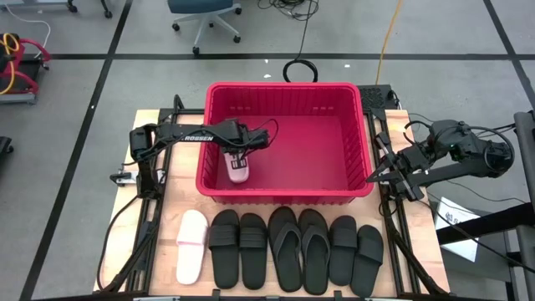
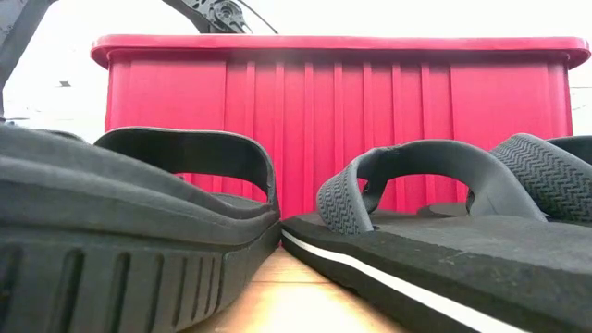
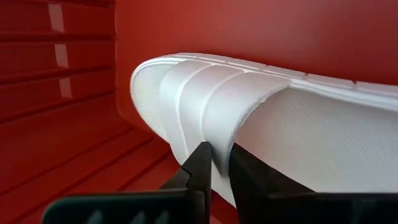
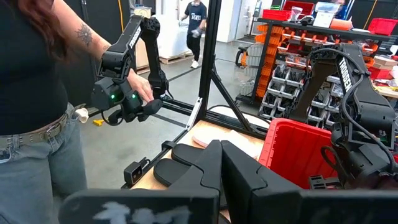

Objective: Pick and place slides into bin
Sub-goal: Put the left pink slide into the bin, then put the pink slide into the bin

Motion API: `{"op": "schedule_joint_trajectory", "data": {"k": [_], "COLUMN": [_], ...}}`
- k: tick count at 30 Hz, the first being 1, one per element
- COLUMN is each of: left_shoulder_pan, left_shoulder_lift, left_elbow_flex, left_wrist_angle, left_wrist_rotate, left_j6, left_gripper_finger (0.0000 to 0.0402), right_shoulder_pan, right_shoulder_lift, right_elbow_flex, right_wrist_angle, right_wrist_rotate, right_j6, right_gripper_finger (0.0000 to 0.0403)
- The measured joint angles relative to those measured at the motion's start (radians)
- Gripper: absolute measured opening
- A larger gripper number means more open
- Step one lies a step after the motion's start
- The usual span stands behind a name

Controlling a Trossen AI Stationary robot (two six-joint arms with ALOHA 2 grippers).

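We saw the left tool [image 1: 237,155] clamped on the strap of a white foam slide [image 1: 238,170], holding it low inside the large red slotted plastic bin [image 1: 284,193], apparently so it could be set down, not dropped. Seven more slides [image 1: 284,248] lay in a row on the wooden tabletop [image 1: 167,201] beside the bin. The right tool [image 1: 386,173] waited shut outside the bin's right wall.

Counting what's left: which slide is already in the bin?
One white slide, held by the left hand inside the red bin; the other seven lie in front.
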Motion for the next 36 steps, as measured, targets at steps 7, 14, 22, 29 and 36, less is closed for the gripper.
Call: {"op": "schedule_joint_trajectory", "data": {"k": [7, 14, 22, 29, 36], "left_shoulder_pan": [0.0, 0.0, -0.063, -0.233, -0.497], "left_shoulder_lift": [-0.002, -0.015, -0.175, -0.383, -0.472], "left_elbow_flex": [0.0, 0.066, 0.225, 0.225, 0.224], "left_wrist_angle": [-0.002, -0.09, -0.249, -0.327, -0.478], "left_wrist_rotate": [0.014, 0.016, 0.015, 0.009, 0.007], "left_j6": [-0.003, -0.033, -0.193, -0.354, -0.602], "left_gripper_finger": [0.0107, 0.0128, 0.0129, 0.0129, 0.0129], "right_shoulder_pan": [0.0, 0.0, 0.0, 0.0, 0.0], "right_shoulder_lift": [0.0, 0.0, 0.0, 0.0, 0.0], "right_elbow_flex": [0.0, 0.0, 0.0, 0.0, 0.0], "right_wrist_angle": [0.0, 0.0, 0.0, 0.0, -0.002], "right_wrist_rotate": [0.0, 0.0, 0.0, 0.0, 0.0], "right_j6": [0.0, 0.0, 0.0, 0.0, -0.02], "right_gripper_finger": [0.0, 0.0, 0.0, 0.0, 0.0]}}
